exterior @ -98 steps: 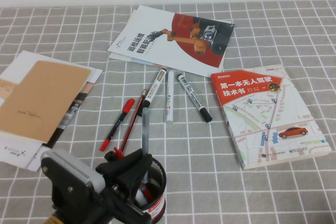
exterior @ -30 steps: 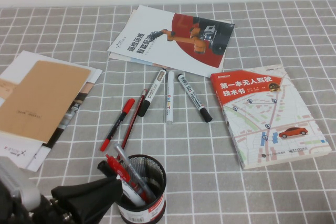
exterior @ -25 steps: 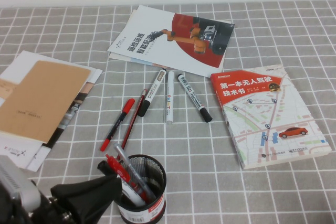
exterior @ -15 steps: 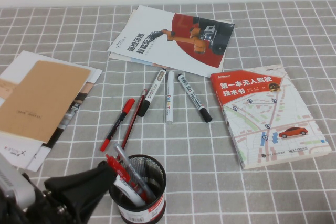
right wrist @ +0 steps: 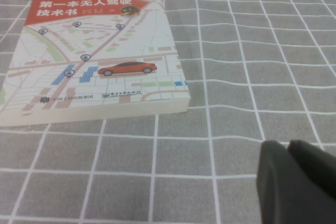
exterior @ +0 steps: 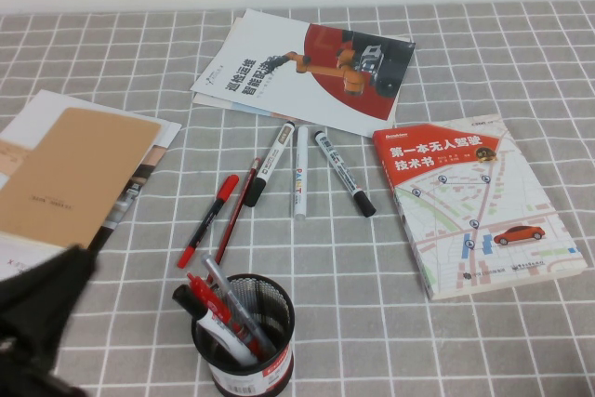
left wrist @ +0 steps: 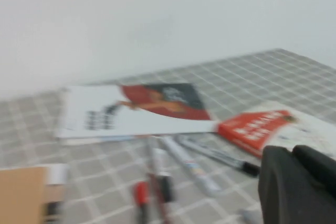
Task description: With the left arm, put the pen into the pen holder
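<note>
The grey-silver pen [exterior: 231,297] stands tilted inside the black wire-mesh pen holder [exterior: 275,352] at the table's front, beside a red pen and a white marker with a black cap. My left gripper [exterior: 76,265] is a blurred black shape at the front left, well apart from the holder and holding nothing. In the left wrist view the left gripper [left wrist: 294,153] has its fingers together. My right gripper [right wrist: 287,148] shows only in the right wrist view, shut and empty above the checked cloth.
Two slim red pens [exterior: 209,218] and three thick markers [exterior: 299,172] lie behind the holder. A red-and-white map book [exterior: 474,202] lies at the right, a brochure [exterior: 307,67] at the back, and a brown notebook [exterior: 70,174] on papers at the left.
My left gripper held the pen upright over the holder, then let it go into the holder. It has since pulled away to the left. The pen stays in the holder.
</note>
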Controlling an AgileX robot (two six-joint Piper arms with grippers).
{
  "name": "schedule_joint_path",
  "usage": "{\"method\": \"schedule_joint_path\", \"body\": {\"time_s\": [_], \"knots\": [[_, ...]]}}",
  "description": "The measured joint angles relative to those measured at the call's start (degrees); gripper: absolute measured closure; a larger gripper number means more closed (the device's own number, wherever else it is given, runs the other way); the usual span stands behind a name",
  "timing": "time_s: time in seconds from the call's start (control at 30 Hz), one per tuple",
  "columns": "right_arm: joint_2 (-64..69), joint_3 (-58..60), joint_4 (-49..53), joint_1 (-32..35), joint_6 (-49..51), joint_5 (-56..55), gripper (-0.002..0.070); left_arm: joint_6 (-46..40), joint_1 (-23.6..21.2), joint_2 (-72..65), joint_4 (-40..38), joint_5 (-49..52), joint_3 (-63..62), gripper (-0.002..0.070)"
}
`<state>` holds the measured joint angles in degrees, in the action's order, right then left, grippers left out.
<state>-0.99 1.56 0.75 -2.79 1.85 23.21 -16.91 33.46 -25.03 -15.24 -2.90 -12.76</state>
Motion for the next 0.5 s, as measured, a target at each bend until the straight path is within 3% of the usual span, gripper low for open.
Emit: {"method": "schedule_joint_path", "body": {"time_s": [0.33, 0.5], "knots": [[0.0, 0.0, 0.0, 0.0, 0.0, 0.0, 0.0691, 4.0, -22.6, 15.9, 9.5, 7.9, 3.0, 0.0676], [0.0, 0.0, 0.0, 0.0, 0.0, 0.0, 0.0691, 8.4, -31.5, 23.4, 11.8, 8.4, 7.7, 0.0676]]}}
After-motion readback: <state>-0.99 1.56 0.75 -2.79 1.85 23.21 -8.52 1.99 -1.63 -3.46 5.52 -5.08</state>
